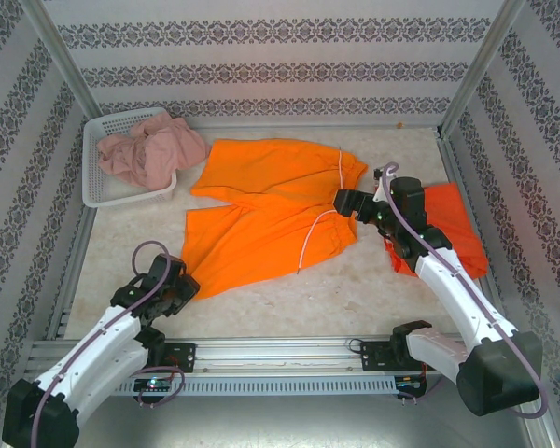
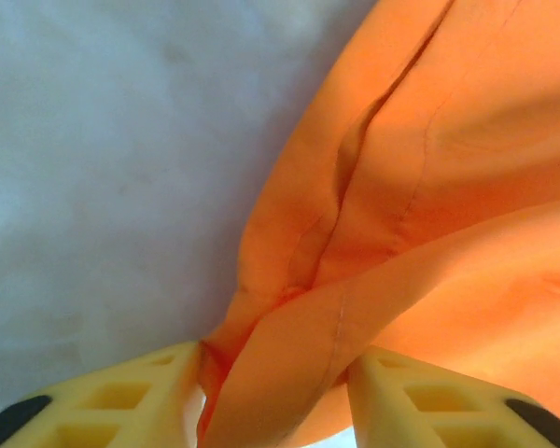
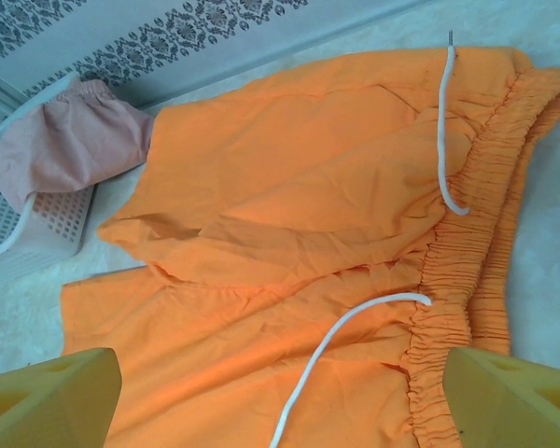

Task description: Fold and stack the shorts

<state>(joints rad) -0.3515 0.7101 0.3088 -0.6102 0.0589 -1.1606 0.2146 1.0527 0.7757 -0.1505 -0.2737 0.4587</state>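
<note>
No readable text or labels

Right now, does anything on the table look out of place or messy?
Yes. The pink shorts spill over the rim of the white basket at the far left instead of lying flat. The orange shorts lie spread mid-table, wrinkled, their white drawstring trailing loose. Red-orange shorts sit partly under the right arm.

top: overhead, far | wrists: close, down on orange shorts (image 1: pixel 271 210), shared

The table (image 1: pixel 355 299) is covered with a pale, marble-like surface. It is enclosed by walls (image 1: pixel 261 70) papered in patterned stripes, with metal posts (image 1: pixel 61 56) at the corners.
</note>
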